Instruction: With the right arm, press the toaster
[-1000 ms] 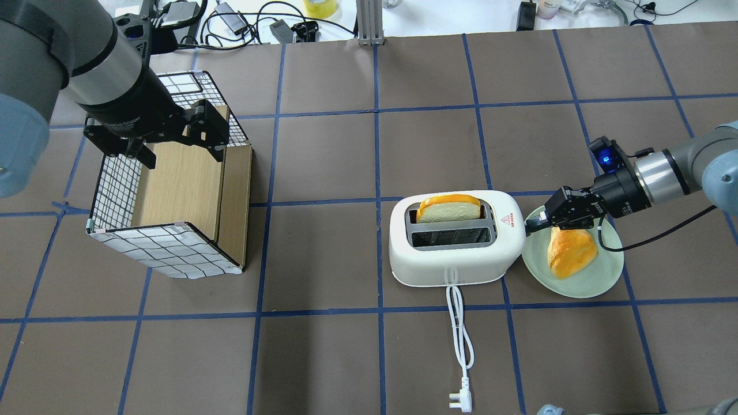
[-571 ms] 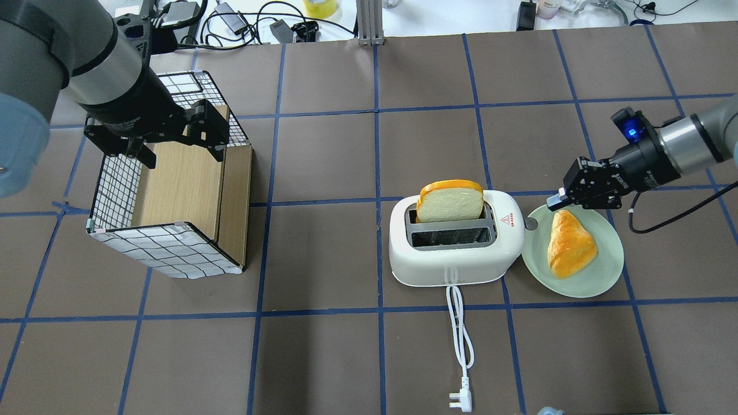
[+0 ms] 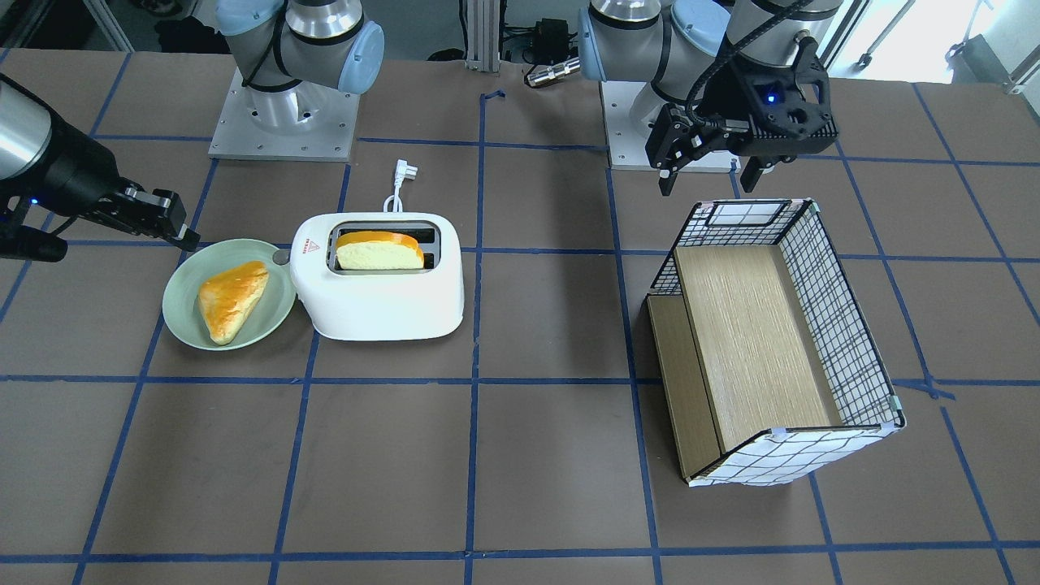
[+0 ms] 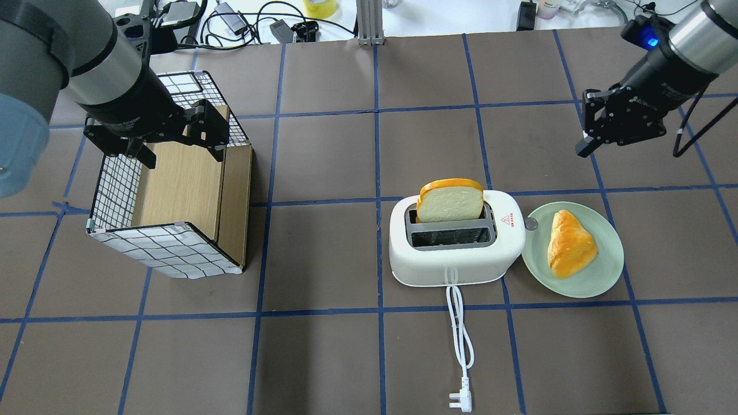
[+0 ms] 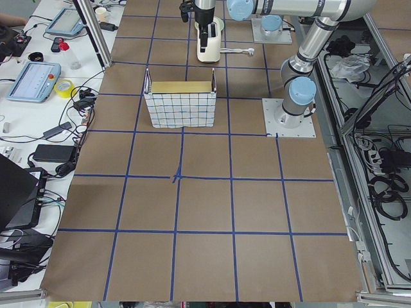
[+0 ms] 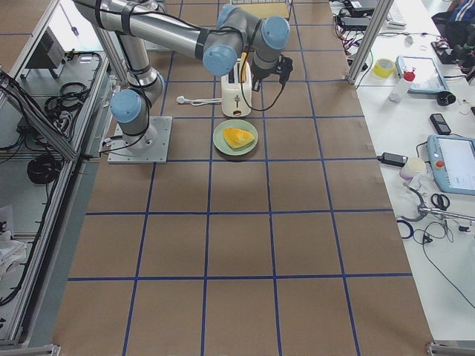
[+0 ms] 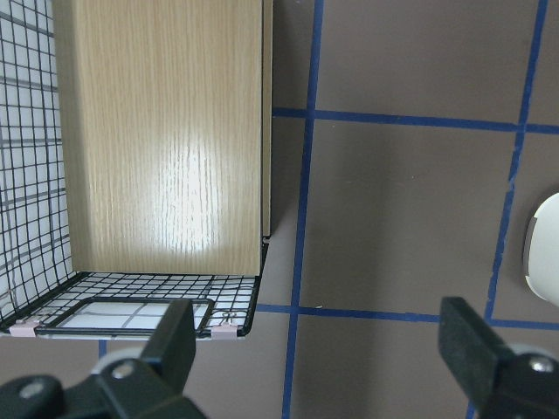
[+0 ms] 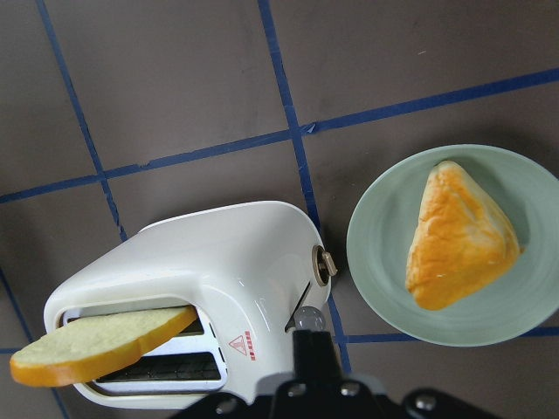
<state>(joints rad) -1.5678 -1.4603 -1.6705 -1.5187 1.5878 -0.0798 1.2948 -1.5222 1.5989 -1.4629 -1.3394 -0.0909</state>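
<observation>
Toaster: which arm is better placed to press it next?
Right. Its gripper hangs, shut, just past the plate at the toaster's knob end. The left gripper is open over the checked box, far across the table.

One camera looked down on the table (image 4: 323,346) from high behind the robot (image 3: 309,49). One faced it from across. Two sat far off at the table's ends. Two wrist cameras looked down from close. The toaster (image 4: 455,265) showed in both high views.

Pastry (image 4: 571,244) on green plate (image 4: 602,281); checked box (image 4: 167,252) well apart.
</observation>
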